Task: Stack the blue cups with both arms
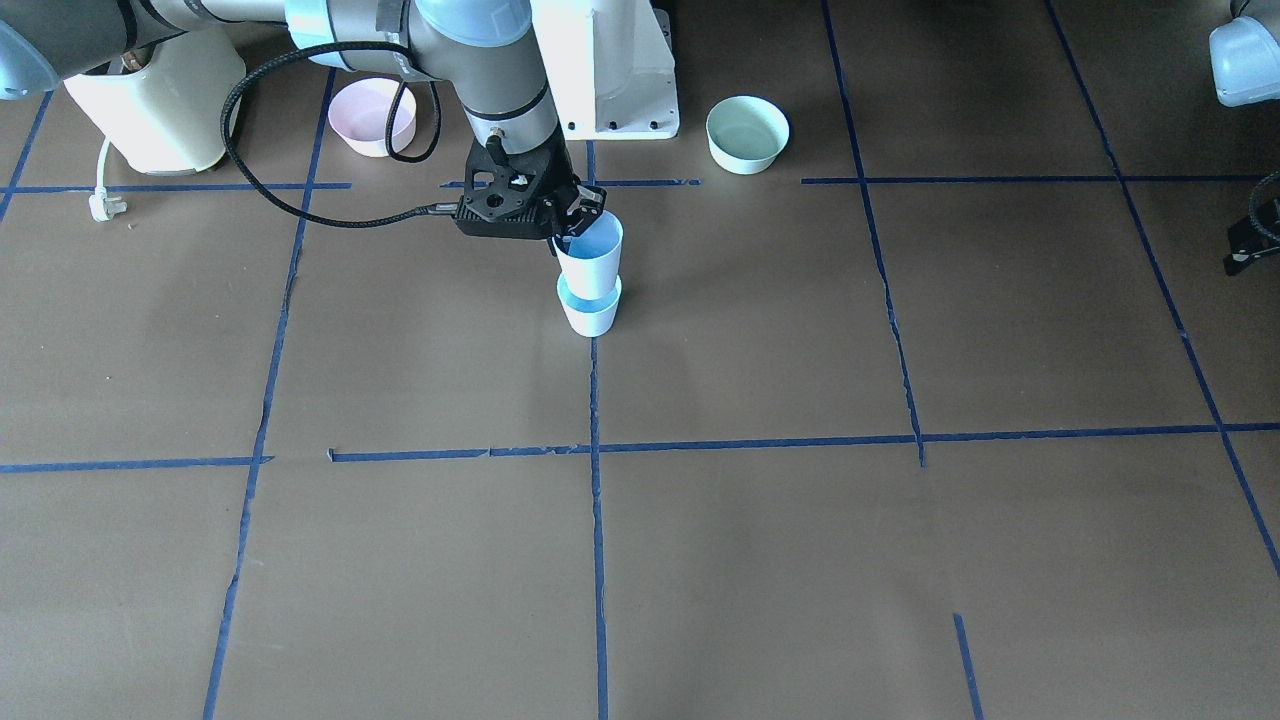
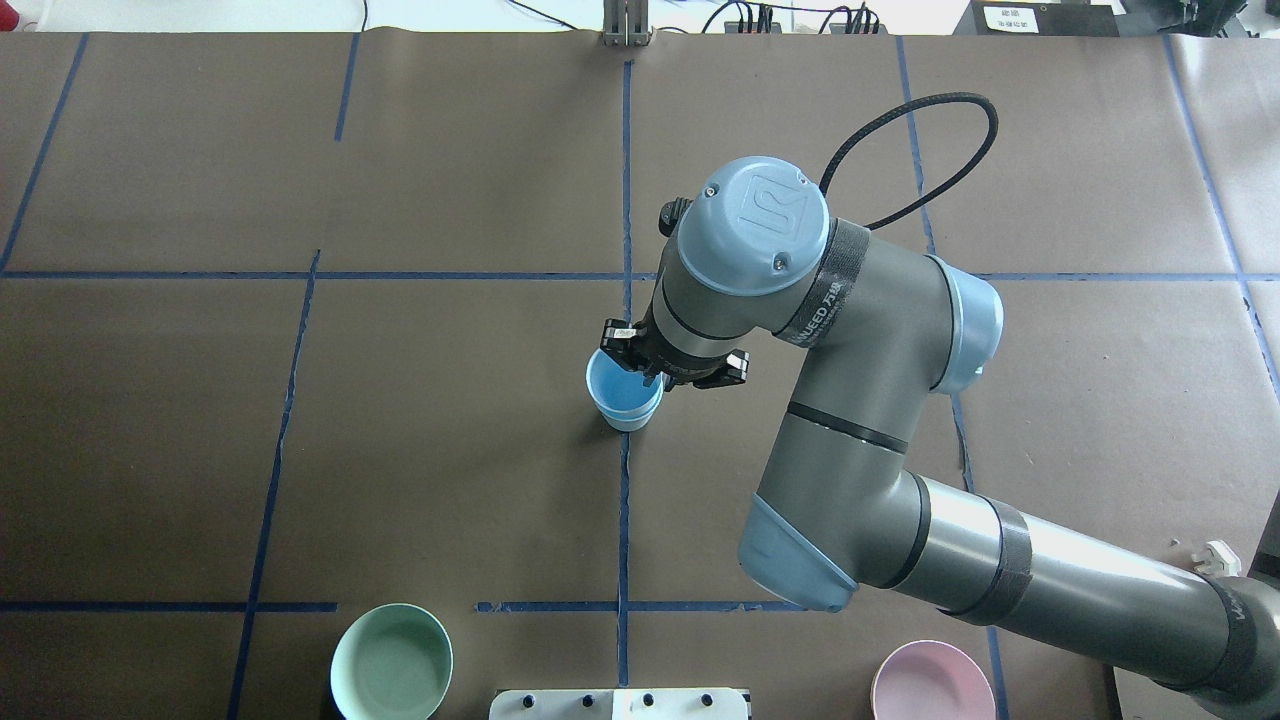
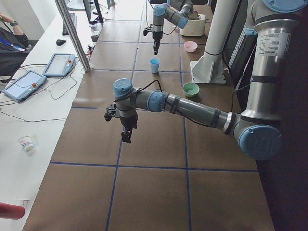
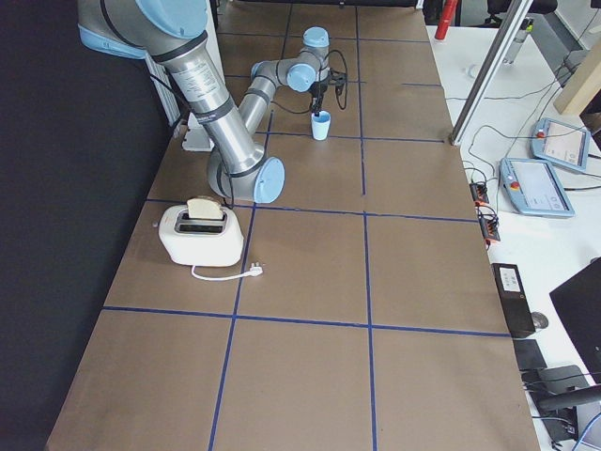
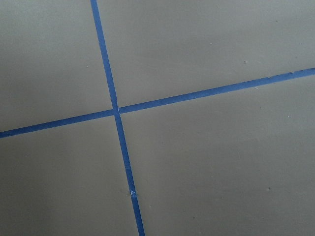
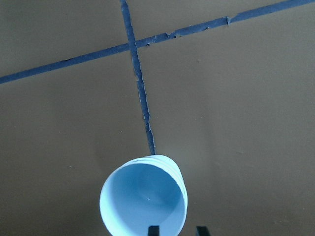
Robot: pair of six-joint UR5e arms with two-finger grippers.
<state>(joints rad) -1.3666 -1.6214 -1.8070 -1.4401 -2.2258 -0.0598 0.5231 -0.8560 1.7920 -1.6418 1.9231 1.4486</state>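
Observation:
Two pale blue cups stand at the table's middle. The upper blue cup (image 1: 592,258) sits partly inside the lower blue cup (image 1: 590,312), which rests on the table. My right gripper (image 1: 572,238) comes down from above and is shut on the upper cup's rim, one finger inside and one outside. The right wrist view shows the cup's blue inside (image 6: 142,199) with the fingertips (image 6: 153,230) at its near rim. The stacked cups also show in the overhead view (image 2: 622,392). My left gripper (image 3: 126,137) hangs over bare table far from the cups; it is wide open.
A pink bowl (image 1: 372,115) and a mint-green bowl (image 1: 747,133) stand near the white pedestal base (image 1: 610,70). A toaster (image 1: 160,100) with its loose plug (image 1: 105,205) stands at the robot's right. Blue tape lines cross the brown table.

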